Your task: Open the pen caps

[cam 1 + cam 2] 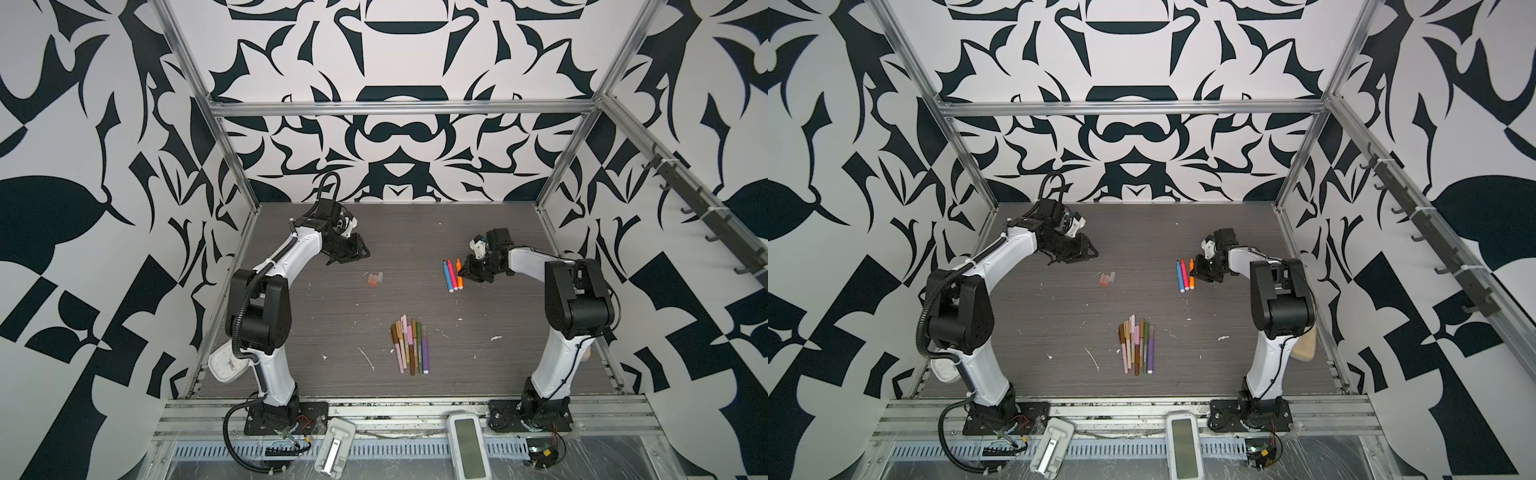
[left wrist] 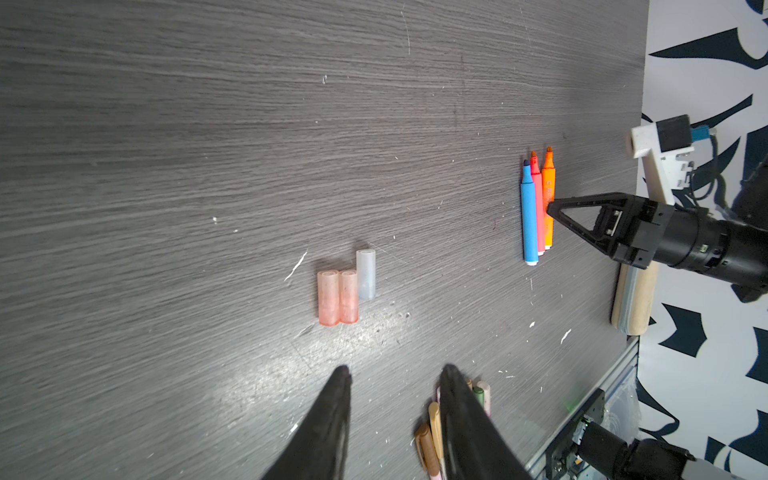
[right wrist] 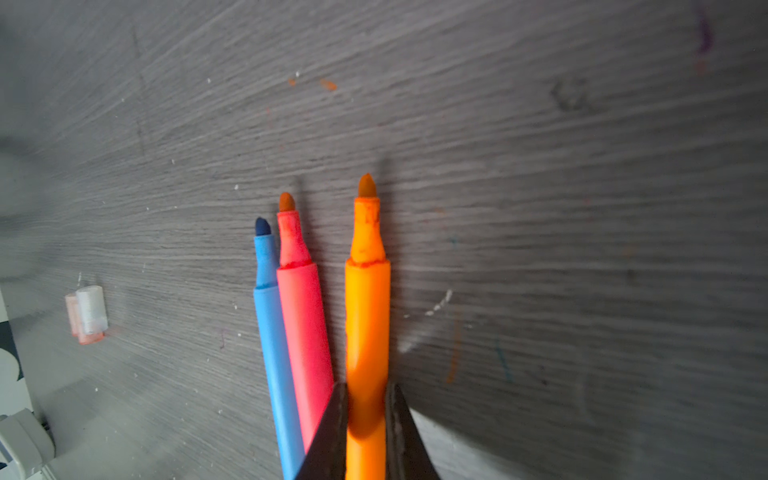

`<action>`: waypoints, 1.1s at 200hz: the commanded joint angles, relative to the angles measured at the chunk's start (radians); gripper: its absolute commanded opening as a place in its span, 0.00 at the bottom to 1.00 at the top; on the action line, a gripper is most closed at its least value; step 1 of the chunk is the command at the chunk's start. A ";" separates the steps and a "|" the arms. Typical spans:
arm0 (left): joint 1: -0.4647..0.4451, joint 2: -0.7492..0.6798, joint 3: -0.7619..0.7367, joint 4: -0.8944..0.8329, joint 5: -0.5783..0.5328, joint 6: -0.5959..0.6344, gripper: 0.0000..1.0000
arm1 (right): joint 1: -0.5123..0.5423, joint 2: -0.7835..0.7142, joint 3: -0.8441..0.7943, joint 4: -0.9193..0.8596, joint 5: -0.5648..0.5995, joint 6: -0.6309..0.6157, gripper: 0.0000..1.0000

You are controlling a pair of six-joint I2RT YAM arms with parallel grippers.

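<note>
The orange pen [image 3: 368,316] has no cap on, and we see its bare tip. The right pincer [image 3: 366,388] is clamped on its body, one jaw on each side, near the middle. The pen rests on the table [image 1: 332,232].

Just beside it lie the red pen [image 3: 305,316] and the blue pen [image 3: 274,332]. They touch each other, and their tips are bare too. All three point the same way, on the right side of the table.

Well apart from them, near the middle of the table, lie the loose caps [image 2: 348,296]. There are three: two pinkish ones side by side and a clear one [image 2: 365,274] touching them. We think these came from the three bright pens.

Nearer the front lies a bunch of slim pens [image 1: 409,345], brown, tan, pink and green, with a purple pen [image 1: 425,353] at its edge. No pincer touches them. They look to us as if their caps are still on, but they are too small in a top view to be sure.

The left pincer [image 2: 395,370] hangs over the table near the loose caps. Its jaws stand apart and hold nothing.

So we think three pens are done. The bunch at the front is left, and that is the bigger part of the job.
</note>
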 commanded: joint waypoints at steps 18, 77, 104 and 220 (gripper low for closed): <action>0.004 -0.016 -0.016 -0.016 0.016 -0.007 0.39 | -0.001 -0.024 0.014 -0.014 -0.028 -0.010 0.16; 0.004 -0.013 -0.014 -0.015 0.019 -0.007 0.39 | -0.001 -0.004 0.031 -0.007 -0.063 0.000 0.19; 0.004 -0.014 -0.014 -0.016 0.022 -0.008 0.39 | 0.000 0.002 0.035 -0.004 -0.070 0.002 0.18; 0.004 -0.016 -0.016 -0.015 0.020 -0.007 0.39 | 0.000 -0.002 0.040 -0.005 -0.067 0.001 0.26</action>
